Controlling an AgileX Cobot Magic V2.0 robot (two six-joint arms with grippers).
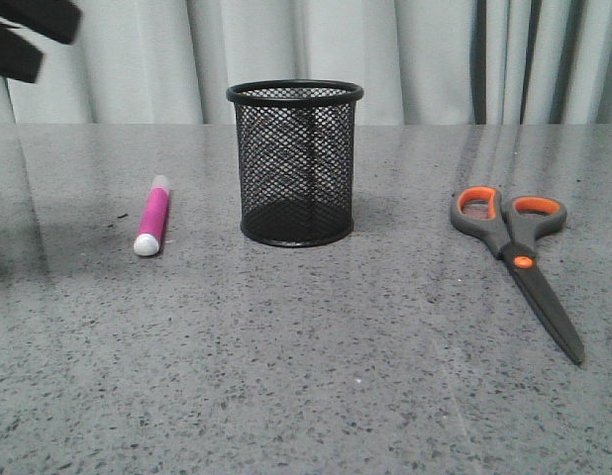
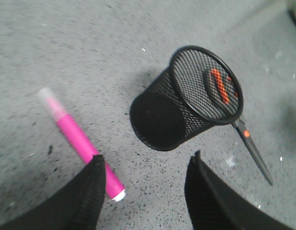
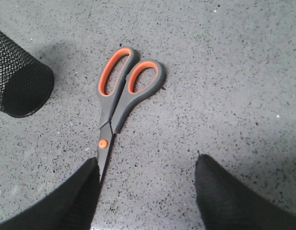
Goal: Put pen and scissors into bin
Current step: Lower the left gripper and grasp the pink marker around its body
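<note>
The pen [image 1: 153,217] lies flat on the grey table, left of the bin [image 1: 295,163], which stands upright in the middle. The scissors [image 1: 517,255] lie closed on the right, handles toward the back. My left gripper [image 2: 147,160] is open and empty above the table; the pen [image 2: 76,141] lies partly under one finger [image 2: 93,191], with the bin [image 2: 181,108] beyond. In the front view that gripper [image 1: 24,38] shows high at the far left. My right gripper [image 3: 147,163] is open and empty above the table beside the scissors [image 3: 120,93]; one finger [image 3: 85,191] hides the blade tips.
A pale curtain [image 1: 435,59] hangs behind the table's back edge. The bin's base [image 3: 16,86] shows at the edge of the right wrist view. In the left wrist view the scissors [image 2: 253,151] lie behind the bin, handles seen through the mesh.
</note>
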